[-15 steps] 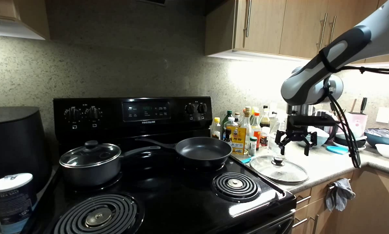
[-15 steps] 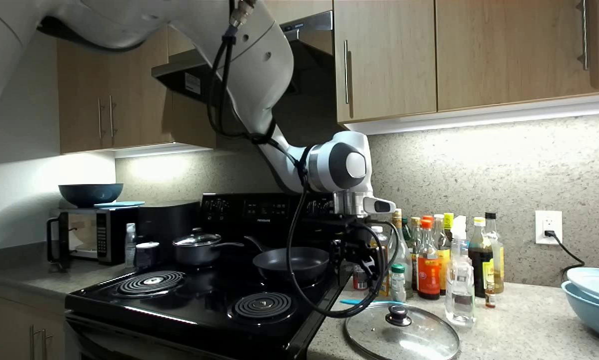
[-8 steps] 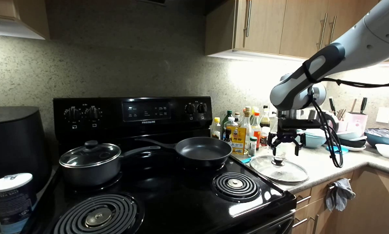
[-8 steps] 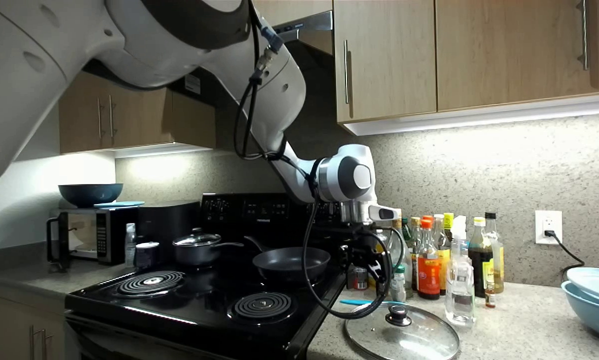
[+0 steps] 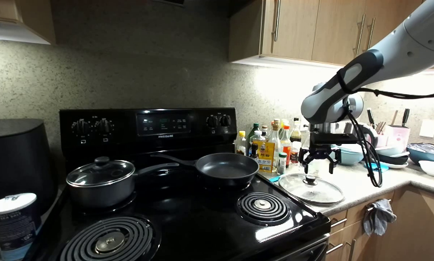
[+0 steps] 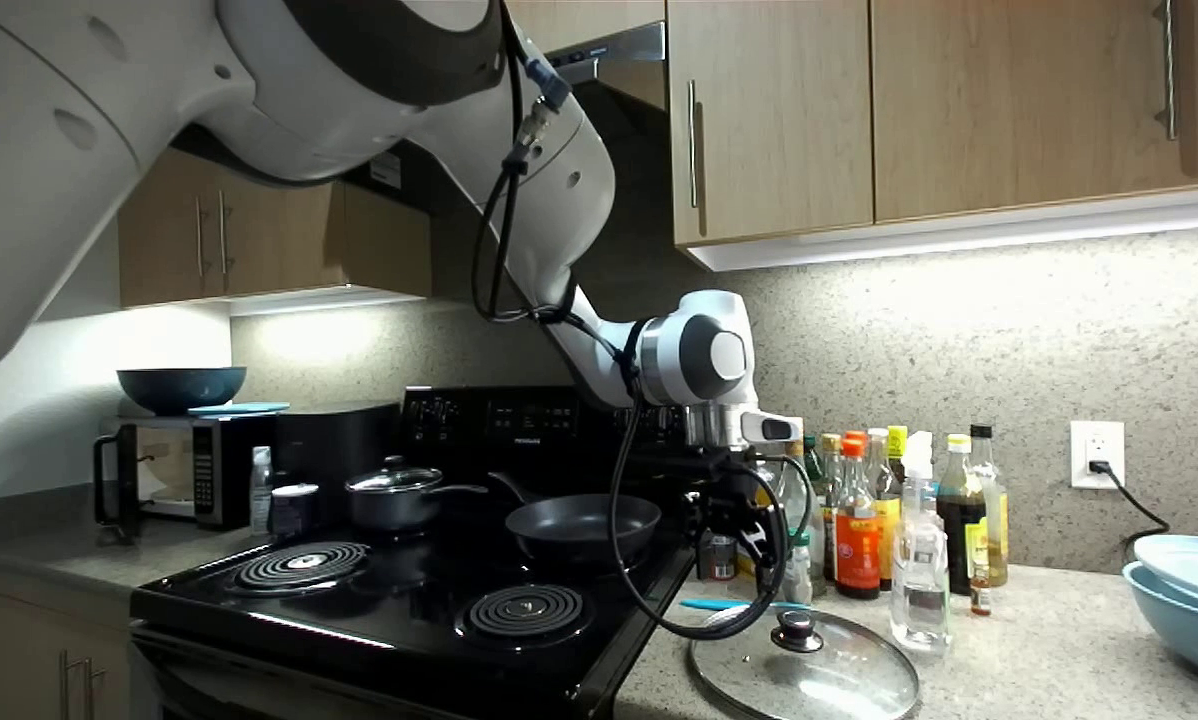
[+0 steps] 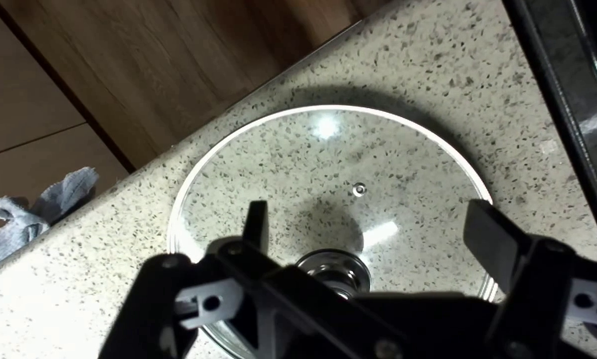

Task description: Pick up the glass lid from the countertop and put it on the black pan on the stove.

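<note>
Wrist view is showing the glass lid (image 7: 338,194) resting on the surface (image 7: 453,75) across the middle of the frame, its knob (image 7: 334,271) sitting low, partly hidden behind the jaws. Those are standing wide apart, holding nothing, and the knob is sitting nearer the finger (image 7: 257,224) at left. Coming down off-centre like that, I'm thinking, the finger could be bumping the knob and shoving the lid; a round knob could also be slipping loose. In an exterior view the cable (image 6: 701,632) is looping in front of the lid's upper left edge; I can't tell if it's touching, but it may be snagging. Compared with a second ago, the jaws are hanging nearer the knob in both exterior views, while the lid is staying put and the pan (image 5: 227,166) is waiting near mid-frame, uncovered, on the stove (image 5: 188,217).
</note>
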Tool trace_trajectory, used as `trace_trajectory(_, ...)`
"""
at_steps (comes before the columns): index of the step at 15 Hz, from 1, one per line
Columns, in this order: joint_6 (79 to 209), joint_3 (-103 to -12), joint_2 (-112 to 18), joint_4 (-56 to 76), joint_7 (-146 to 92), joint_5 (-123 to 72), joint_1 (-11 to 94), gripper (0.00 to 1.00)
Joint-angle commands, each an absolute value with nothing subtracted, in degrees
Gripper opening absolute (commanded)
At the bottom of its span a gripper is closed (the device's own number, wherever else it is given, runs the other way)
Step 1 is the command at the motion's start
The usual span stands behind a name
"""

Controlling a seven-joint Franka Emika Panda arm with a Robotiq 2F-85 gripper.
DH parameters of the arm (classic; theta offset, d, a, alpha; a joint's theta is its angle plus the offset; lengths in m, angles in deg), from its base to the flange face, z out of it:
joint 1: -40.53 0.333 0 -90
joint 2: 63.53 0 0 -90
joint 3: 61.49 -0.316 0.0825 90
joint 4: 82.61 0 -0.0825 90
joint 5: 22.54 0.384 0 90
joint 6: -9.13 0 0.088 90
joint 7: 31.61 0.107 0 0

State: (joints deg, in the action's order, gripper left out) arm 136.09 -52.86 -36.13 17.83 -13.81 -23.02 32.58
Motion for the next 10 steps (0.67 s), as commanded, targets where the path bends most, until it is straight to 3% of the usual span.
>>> trace_trajectory(1,133.7,-51.7,-31.7,12.4,-11.4,-22.0,32.7,1.0)
trace_trajectory(8,120.4,-50.5,-19.5,-4.4,-8.6,-21.6,31.4,1.0)
trace_trajectory(9,124.5,-50.7,-23.8,2.0,-10.4,-22.7,32.1,1.0)
trace_trajectory(10,123.1,-50.6,-22.1,-0.3,-10.0,-22.7,31.9,1.0)
